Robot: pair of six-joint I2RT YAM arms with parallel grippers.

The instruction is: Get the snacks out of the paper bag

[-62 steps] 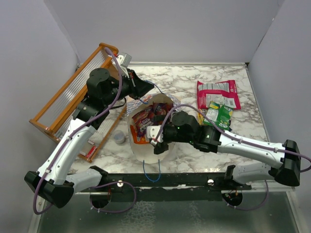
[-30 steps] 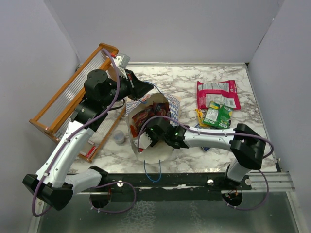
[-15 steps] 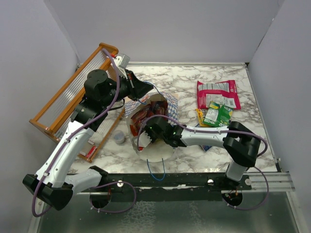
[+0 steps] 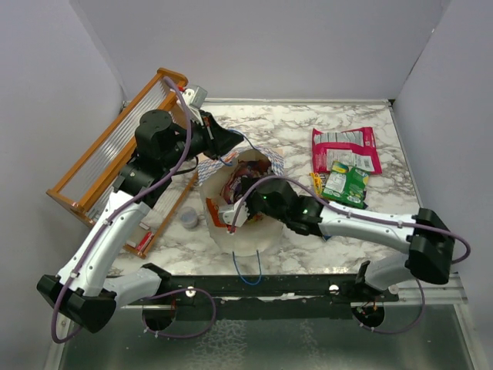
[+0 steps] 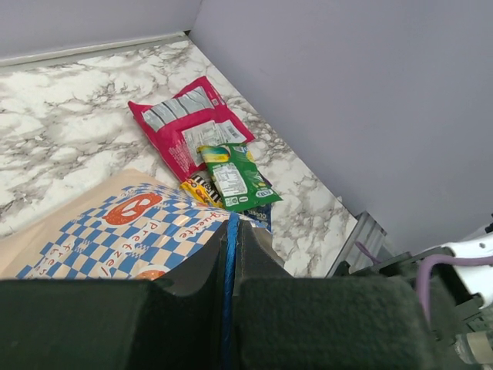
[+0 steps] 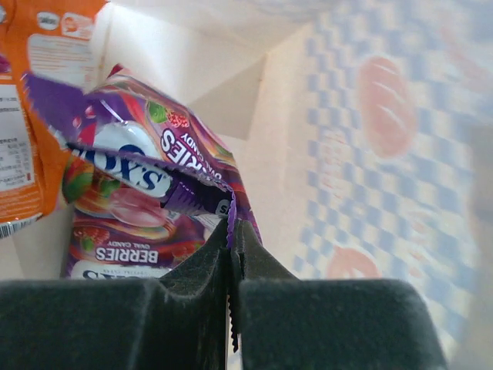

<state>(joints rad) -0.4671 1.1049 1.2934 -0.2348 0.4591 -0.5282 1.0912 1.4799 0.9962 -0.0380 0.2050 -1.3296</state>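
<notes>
The paper bag (image 4: 245, 237) stands open near the table's front, checkered outside (image 5: 115, 235) and cream inside (image 6: 293, 146). My left gripper (image 4: 229, 142) is at its far rim, shut (image 5: 231, 225) on a thin blue string handle (image 5: 229, 262). My right gripper (image 4: 236, 210) reaches down into the bag. There it is shut (image 6: 231, 228) on the serrated edge of a purple wrapper (image 6: 146, 185), with an orange packet (image 6: 35, 146) beside it. Out on the table lie a pink-red pouch (image 4: 345, 149), a green packet (image 4: 347, 183) and a yellow bar (image 4: 316, 185).
An orange wooden rack (image 4: 108, 158) leans at the left wall. A small grey-blue cup (image 4: 189, 220) stands just left of the bag. Grey walls close in the table on three sides, and a metal rail runs along the front edge.
My right gripper has gone from open to shut on the purple wrapper inside the bag, and the right arm's elbow has swung out to the right. The left gripper has kept its hold.
</notes>
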